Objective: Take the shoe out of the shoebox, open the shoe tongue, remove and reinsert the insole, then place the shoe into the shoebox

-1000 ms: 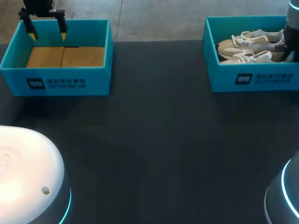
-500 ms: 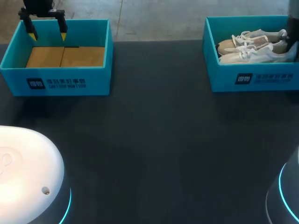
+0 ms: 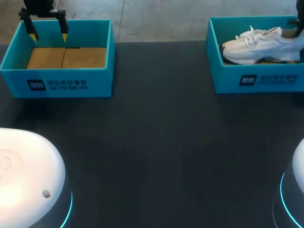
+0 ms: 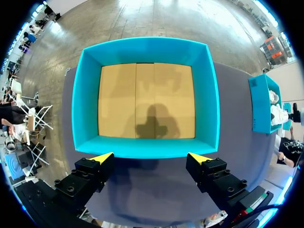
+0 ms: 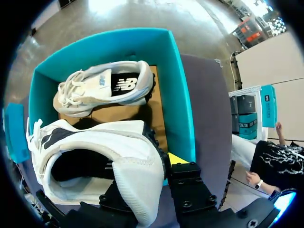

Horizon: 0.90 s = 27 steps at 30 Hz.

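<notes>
Two teal shoeboxes on the dark table [image 3: 156,142], well apart, both toward its far edge.

Left shoebox [image 3: 61,78]: holds only its bare cardboard floor [image 3: 66,58]. Left jaws: spread wide, gripping nothing, hanging over the box, yellow fingertips [image 3: 63,36] pointing down. Same from the left wrist: both tips [image 4: 102,156] apart, one to each side, the box's nearest wall [image 4: 147,147] just ahead of them, a shadow on the cardboard [image 4: 147,99].

Right shoebox [image 3: 228,78]: white shoe [image 3: 261,45] held up inside it, about level with the rim, toe toward the table's middle, heel at the view's right edge where the right arm comes in. Right jaws: closed on the heel of this shoe. From the right wrist, heel collar [image 5: 137,175] pinched between the two fingers, only one yellow fingertip [image 5: 176,158] showing beside it, shoe opening facing the camera, dark lining visible inside. Ahead of the held shoe, second shoe [image 5: 102,88] upright on the box's cardboard floor, close to the wall farthest from the jaws, laces tied.
</notes>
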Each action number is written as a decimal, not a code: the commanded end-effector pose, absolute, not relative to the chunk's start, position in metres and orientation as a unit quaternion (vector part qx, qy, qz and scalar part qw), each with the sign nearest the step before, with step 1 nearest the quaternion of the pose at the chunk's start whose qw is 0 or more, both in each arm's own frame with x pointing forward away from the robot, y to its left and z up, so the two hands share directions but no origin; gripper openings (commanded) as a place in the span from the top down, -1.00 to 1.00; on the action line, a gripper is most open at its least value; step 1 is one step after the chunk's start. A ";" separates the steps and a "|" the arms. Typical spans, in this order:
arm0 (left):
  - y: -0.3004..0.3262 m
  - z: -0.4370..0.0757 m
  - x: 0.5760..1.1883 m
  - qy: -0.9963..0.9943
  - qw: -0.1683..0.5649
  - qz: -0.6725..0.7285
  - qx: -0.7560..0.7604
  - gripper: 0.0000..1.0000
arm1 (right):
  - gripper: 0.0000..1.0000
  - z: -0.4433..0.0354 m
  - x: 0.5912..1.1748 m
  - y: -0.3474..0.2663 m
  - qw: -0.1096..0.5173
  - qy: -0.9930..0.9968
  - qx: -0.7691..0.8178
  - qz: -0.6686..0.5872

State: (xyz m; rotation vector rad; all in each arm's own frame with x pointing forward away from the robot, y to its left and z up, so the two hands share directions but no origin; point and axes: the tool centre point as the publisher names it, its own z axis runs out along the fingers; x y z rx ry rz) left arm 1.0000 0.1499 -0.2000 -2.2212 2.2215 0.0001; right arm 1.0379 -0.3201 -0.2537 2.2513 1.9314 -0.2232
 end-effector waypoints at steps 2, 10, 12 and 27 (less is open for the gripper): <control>0.150 -0.200 1.000 0.707 0.000 0.000 -0.707 -1.00 | 1.00 -0.207 1.028 -0.311 0.089 0.644 0.757 -0.067; 0.150 -0.200 1.000 0.707 0.000 0.000 -0.707 -1.00 | 1.00 -0.172 1.027 -0.295 0.095 0.642 0.758 -0.056; 0.150 -0.200 1.000 0.707 0.000 0.000 -0.707 -1.00 | 1.00 -0.167 1.027 -0.291 0.096 0.643 0.758 -0.056; 0.150 -0.200 1.000 0.707 0.000 0.000 -0.707 -1.00 | 1.00 -0.153 1.026 -0.277 0.090 0.647 0.755 -0.060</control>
